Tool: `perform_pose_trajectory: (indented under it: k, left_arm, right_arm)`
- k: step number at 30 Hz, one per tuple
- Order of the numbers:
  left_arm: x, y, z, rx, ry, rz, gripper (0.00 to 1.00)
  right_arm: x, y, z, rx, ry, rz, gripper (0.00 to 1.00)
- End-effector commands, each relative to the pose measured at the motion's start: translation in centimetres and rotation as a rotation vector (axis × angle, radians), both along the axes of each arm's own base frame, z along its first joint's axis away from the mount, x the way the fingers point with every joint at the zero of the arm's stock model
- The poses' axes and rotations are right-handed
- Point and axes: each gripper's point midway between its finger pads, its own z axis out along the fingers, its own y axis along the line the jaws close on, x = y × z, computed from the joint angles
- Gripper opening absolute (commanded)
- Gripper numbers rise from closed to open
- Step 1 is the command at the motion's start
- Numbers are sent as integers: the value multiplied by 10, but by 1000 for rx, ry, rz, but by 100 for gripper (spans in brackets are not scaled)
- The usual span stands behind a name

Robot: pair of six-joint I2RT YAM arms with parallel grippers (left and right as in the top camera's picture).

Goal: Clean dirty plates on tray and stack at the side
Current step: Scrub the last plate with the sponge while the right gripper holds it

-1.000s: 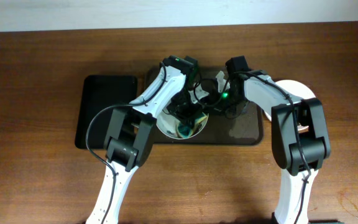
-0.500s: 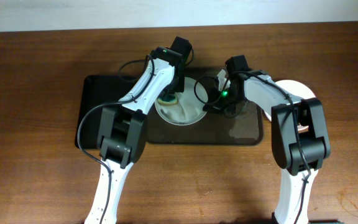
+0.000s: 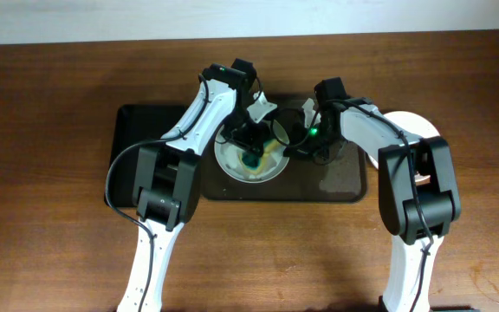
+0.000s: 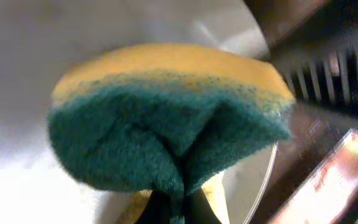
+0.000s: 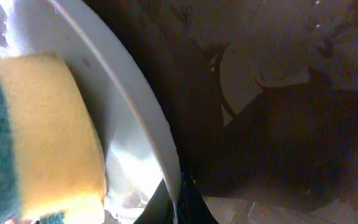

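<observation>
A white plate [image 3: 230, 163] lies at the left end of the dark brown tray [image 3: 340, 180]. My left gripper [image 3: 248, 146] is shut on a green and yellow sponge [image 3: 256, 159] and presses it onto the middle of the plate. In the left wrist view the sponge [image 4: 166, 118] fills the frame over the white plate [image 4: 17, 62], and the jaws [image 4: 176, 214] pinch its green side. My right gripper [image 3: 291, 146] is shut on the plate's right rim. The right wrist view shows the jaws [image 5: 176, 205] on the rim of the plate [image 5: 129, 130], the sponge [image 5: 42, 137] and the tray [image 5: 278, 137].
A smaller black tray [image 3: 141, 156] lies to the left of the brown tray. A white plate [image 3: 416, 126] sits on the table to the right of the tray, partly hidden by my right arm. The wooden table [image 3: 50, 95] extends on all sides.
My left gripper has swept the sponge from the plate's near middle up to its far left edge and back to the middle. The right gripper has kept its hold on the rim.
</observation>
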Motion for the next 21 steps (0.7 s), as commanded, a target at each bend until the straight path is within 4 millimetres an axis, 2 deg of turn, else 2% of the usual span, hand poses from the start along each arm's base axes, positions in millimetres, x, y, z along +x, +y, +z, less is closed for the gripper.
perform_pose_trajectory:
  k: [1,4,6,8,11,12,13,15,18,19,21]
  left_arm:
    - [33,19,-19,179,-91,210,0]
    - [84,76,-19,491,-321,572,0]
    - [101,96,-12,580,-431,656,0]
    - [102,113,-6,672,-480,685,0]
    - [80,123,-9,737,-403,692,0]
    - [70,121,-12,735,-350,668,0]
    - [54,109,-18,680,-258,558,0]
    - [21,66,-24,444,-82,258,0]
    - [-18,19,-10,106,59,-36,0]
    - [-24,12,-5,47,74,-83,0]
    - [-22,10,-5,31,62,-92,0]
  right_arm:
    - [-17,-4,-29,-51,65,15,4]
    - [-17,-4,-29,-51,65,15,4]
    - [-17,-4,-29,-51,66,15,4]
    - [-17,-4,-29,-51,65,15,4]
    - [-17,-4,-29,-51,65,15,4]
    - [-17,-4,-29,-51,65,15,4]
    - [-17,-4,-29,-51,65,15,4]
    - [-17,-4,-29,-51,65,15,4]
    - [-17,-4,-29,-51,65,15,4]
    - [-17,-4,-29,-51,65,15,4]
    - [-17,-4,-29,-51,65,15,4]
